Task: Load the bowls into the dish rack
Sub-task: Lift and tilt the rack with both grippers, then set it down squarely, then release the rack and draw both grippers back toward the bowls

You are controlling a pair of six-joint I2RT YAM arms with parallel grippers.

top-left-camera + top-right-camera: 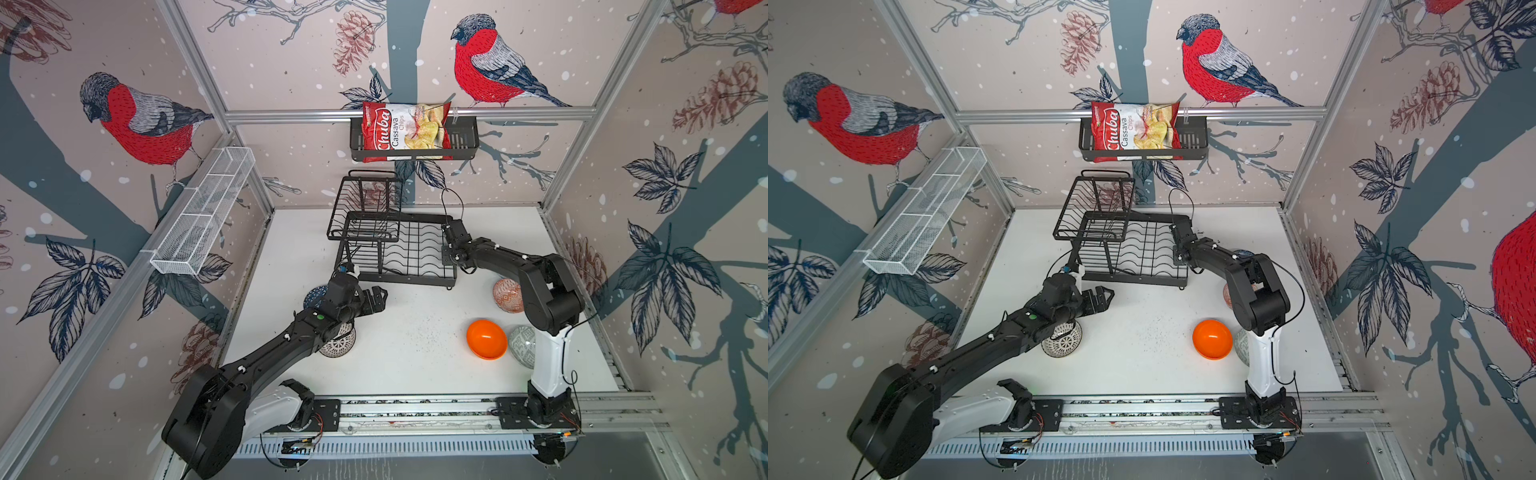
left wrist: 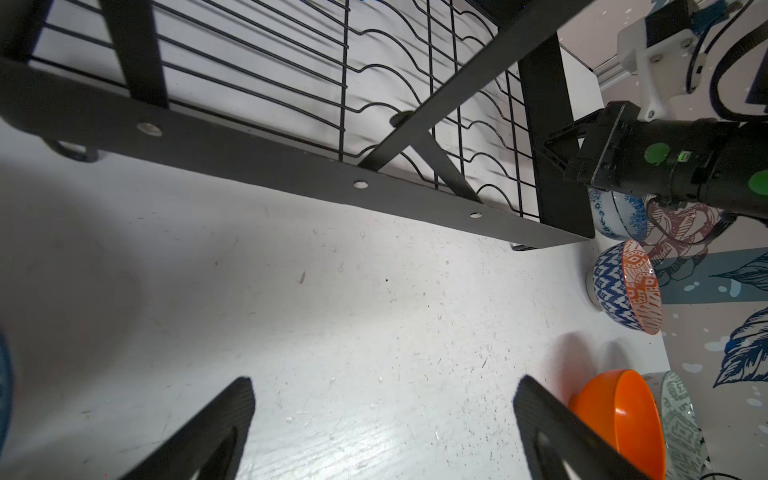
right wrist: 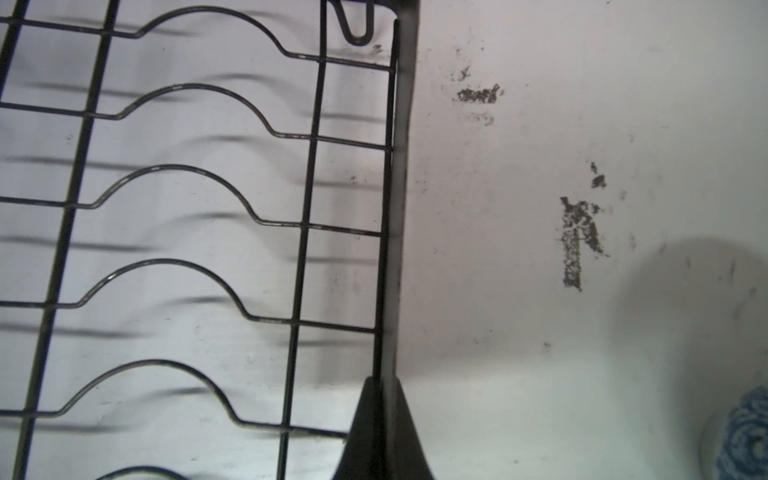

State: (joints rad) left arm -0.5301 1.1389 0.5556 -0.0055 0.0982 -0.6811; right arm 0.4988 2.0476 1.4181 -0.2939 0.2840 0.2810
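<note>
The walls (image 1: pixel 291 62) have big red birds on them, and the table (image 1: pixel 415 357) is white; think of the table in the top views as a clock, with 12 at the back wall. The dish rack (image 1: pixel 399 253) stands at 12 o'clock; it is black wire with a wavy bottom and a small raised shelf on its 9 o'clock side. Above it a black basket (image 1: pixel 461 141) holds a chips bag (image 1: pixel 405 131); a white mesh basket (image 1: pixel 203 212) hangs at 10 o'clock.

The right gripper (image 1: pixel 451 232) is at the rack's 3 o'clock edge; its jaws are squeezed tight, and in the right wrist view they seem to pinch the rack's thin side rim, though that view is very close. The left gripper (image 1: pixel 376 297) hangs just in front of the rack's 7 o'clock corner; its jaws are spread wide and hold nothing.

The bowls that show sit on the table outside the rack. The orange bowl (image 1: pixel 486 338) is at 4 o'clock with the grey-green bowl (image 1: pixel 522 345) just beside it; the orange-and-white bowl (image 1: pixel 508 295) is at 3 o'clock, partly behind the right arm. The dark blue bowl (image 1: pixel 314 296) at 9 o'clock and the black-and-white bowl (image 1: pixel 337 345) at 8 o'clock peek out from under the left arm; the blue-and-white flower bowl (image 2: pixel 615 218) sits near the rack's corner on the right arm's side.
</note>
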